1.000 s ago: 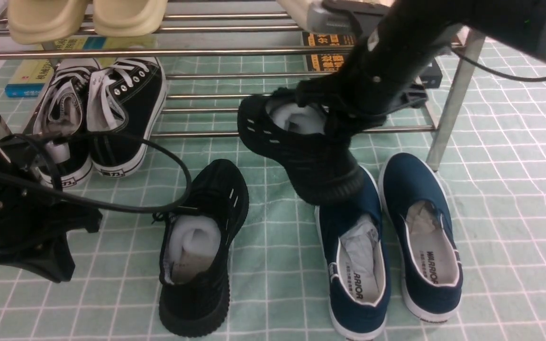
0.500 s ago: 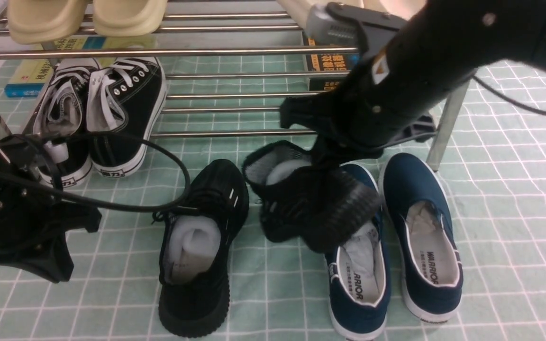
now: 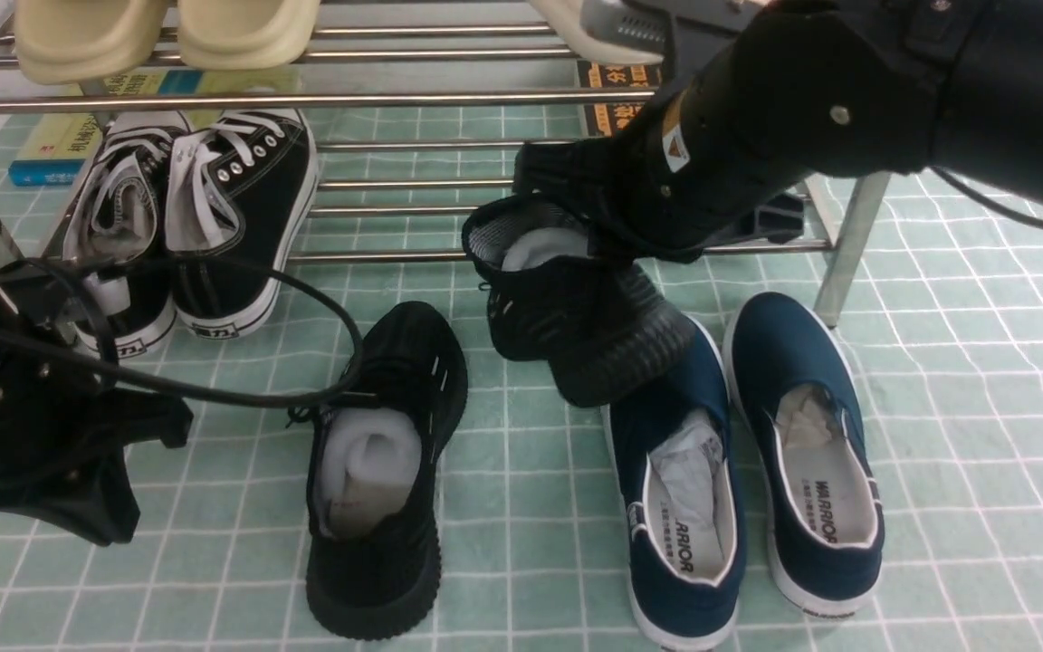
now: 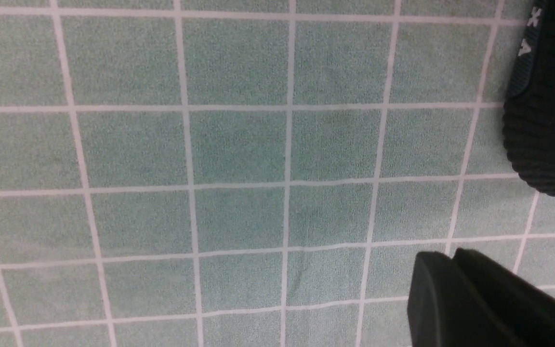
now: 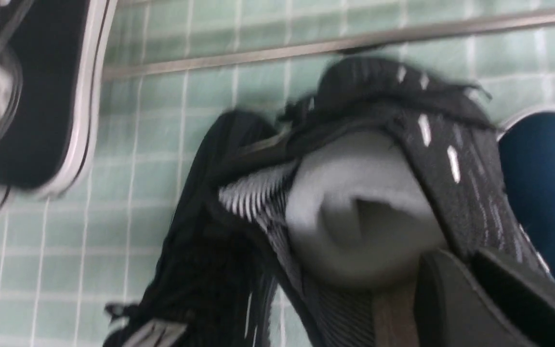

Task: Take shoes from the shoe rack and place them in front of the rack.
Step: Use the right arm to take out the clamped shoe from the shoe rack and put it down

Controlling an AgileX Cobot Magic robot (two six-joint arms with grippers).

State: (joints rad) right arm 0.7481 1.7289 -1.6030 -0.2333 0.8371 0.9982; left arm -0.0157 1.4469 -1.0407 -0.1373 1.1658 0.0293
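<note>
We are about halfway: one black knit sneaker (image 3: 386,471) stands on the floor (image 3: 983,362) in front of the rack (image 3: 485,98). Its mate (image 3: 576,308) hangs tilted above a navy slip-on (image 3: 675,471), clamped at the heel by the right gripper (image 3: 617,240). The canvas sneakers (image 3: 196,226) sit on the lower tier, far left. The left gripper (image 3: 69,489) is closed and empty. The right wrist view shows fingers (image 5: 451,299) pinching the collar.

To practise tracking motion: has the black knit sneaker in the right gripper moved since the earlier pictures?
Yes. The black knit sneaker in the right gripper rose: its collar, half a second ago below the shoe rack's front bar, now overlaps it.
</note>
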